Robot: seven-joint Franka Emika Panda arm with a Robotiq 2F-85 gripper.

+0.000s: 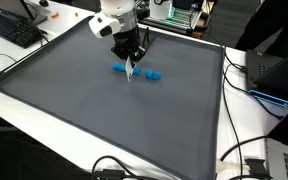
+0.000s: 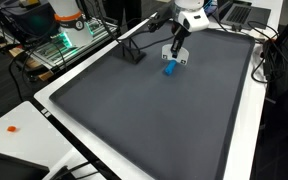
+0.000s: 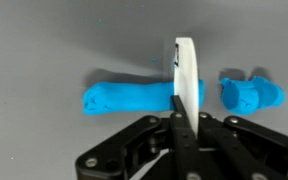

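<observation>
My gripper (image 3: 184, 118) is shut on a thin white flat tool (image 3: 186, 70), held edge-on and pointing down at the grey mat. The tool's tip rests at the right end of a long blue clay-like roll (image 3: 129, 99). A shorter blue lump (image 3: 250, 95) lies apart to the right of the tool. In the first exterior view the gripper (image 1: 130, 55) (image 2: 176, 47) stands over the blue pieces (image 1: 121, 69) (image 2: 170, 68), with the smaller piece (image 1: 154, 74) beside it.
The grey mat (image 1: 104, 120) covers a white table (image 1: 254, 150). A keyboard (image 1: 12, 28) lies past one mat corner, cables (image 1: 246, 160) and a laptop (image 1: 284, 70) along another side. A black stand (image 2: 132, 52) sits near the mat's far edge.
</observation>
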